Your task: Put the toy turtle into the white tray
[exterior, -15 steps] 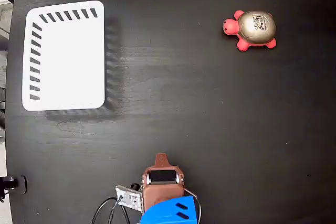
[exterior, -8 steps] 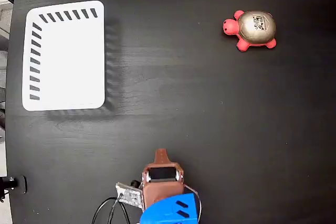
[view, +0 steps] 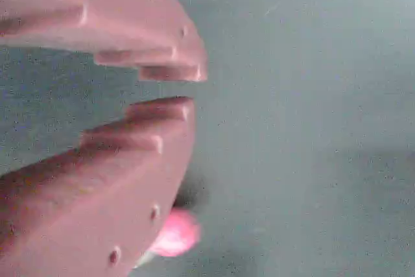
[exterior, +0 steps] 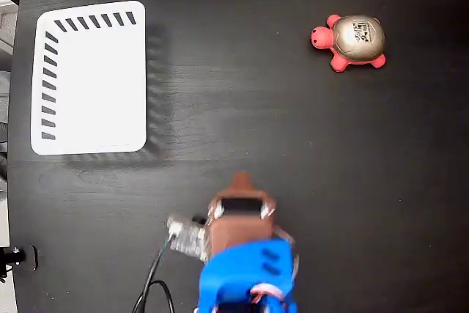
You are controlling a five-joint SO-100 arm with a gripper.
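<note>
Wrist view: jaws (view: 185, 89) nearly pressed together, only a thin gap between the brown tips, nothing pinched. Blurred dark worktop (view: 311, 95) beyond them. A pink blob, probably part of the toy turtle (view: 174, 233), peeked out below the lower finger; too blurred to be sure.

Fixed view: arm sat at bottom centre, blue body (exterior: 248, 276) with the brown jaws (exterior: 241, 179) pointing up the frame, motion-blurred. A cable (exterior: 152, 284) trailed off to its lower left. Toy turtle (exterior: 350, 41) sat on the worktop (exterior: 242, 108) at upper right, head pointing left, shell with its dark mark facing up, well apart from the jaws. White tray (exterior: 91, 75) lay at upper left, slots along its top and left edges, nothing in it, far across the worktop from the turtle.
</note>
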